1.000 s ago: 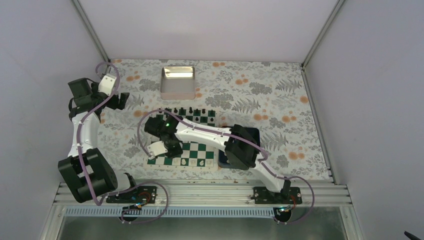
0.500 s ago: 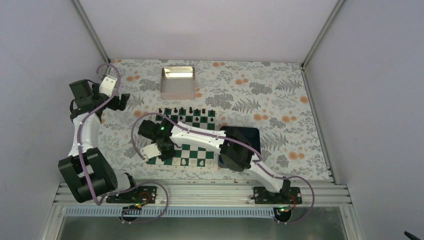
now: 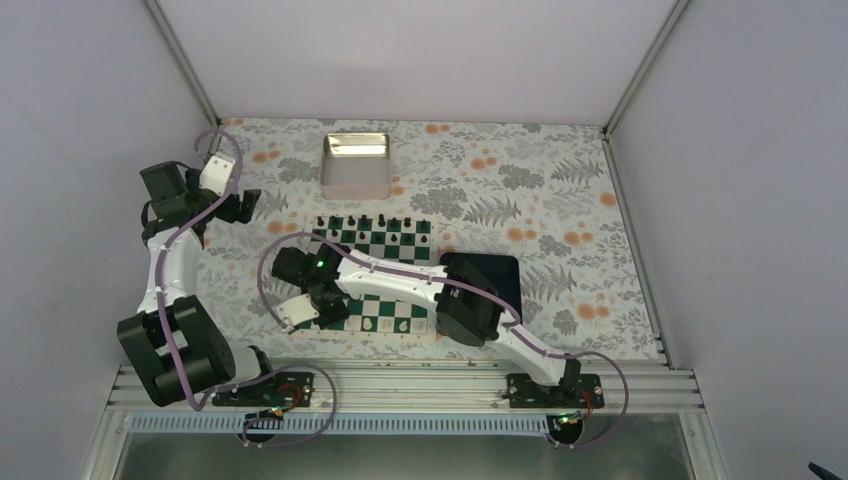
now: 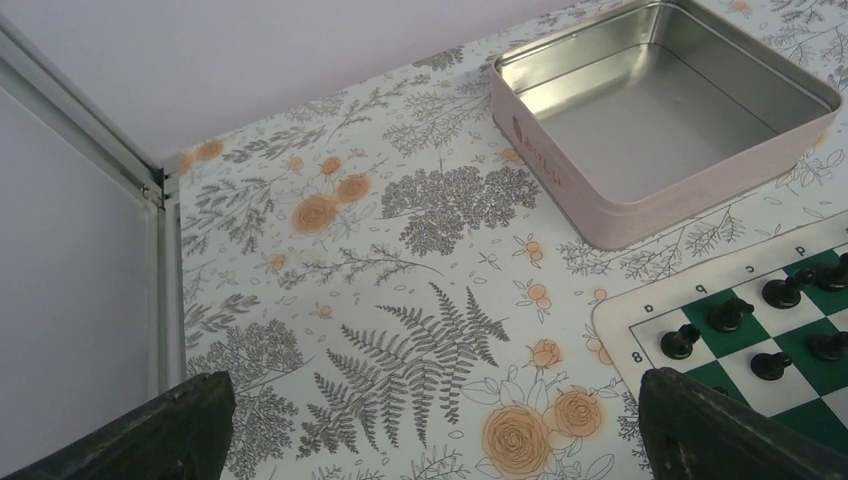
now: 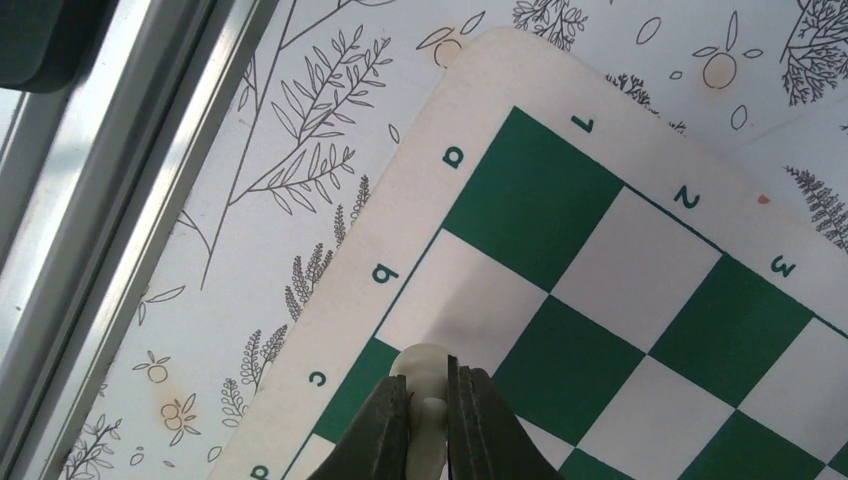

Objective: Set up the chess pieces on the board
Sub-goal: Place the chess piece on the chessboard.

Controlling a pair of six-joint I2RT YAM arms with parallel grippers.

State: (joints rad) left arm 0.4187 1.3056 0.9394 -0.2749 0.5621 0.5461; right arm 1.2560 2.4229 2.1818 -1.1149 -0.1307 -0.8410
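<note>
The board (image 3: pixel 395 310), green and white with a white border, lies mid-table. My right gripper (image 3: pixel 325 318) hangs over its near-left corner. In the right wrist view this gripper (image 5: pixel 428 382) is shut on a small cream chess piece (image 5: pixel 427 420), held just above the squares by the border letters b and c of the board (image 5: pixel 540 195). Small black pieces (image 4: pixel 720 315) line the far rows by the board's corner (image 4: pixel 625 325). Off to the board's far left, my left gripper (image 3: pixel 240 203) (image 4: pixel 440 440) is open over the floral cloth with nothing between its fingers.
A shiny metal tin (image 3: pixel 356 165) (image 4: pixel 660 110) stands empty behind the board. A dark blue tray (image 3: pixel 495 272) sits at the board's right, partly under my right arm. The metal rail (image 5: pixel 110 200) runs along the table's near edge, close to the held piece.
My right gripper has carried the cream piece left and toward the near edge, from the board's left-middle to its near-left corner. The left arm has hardly moved.
</note>
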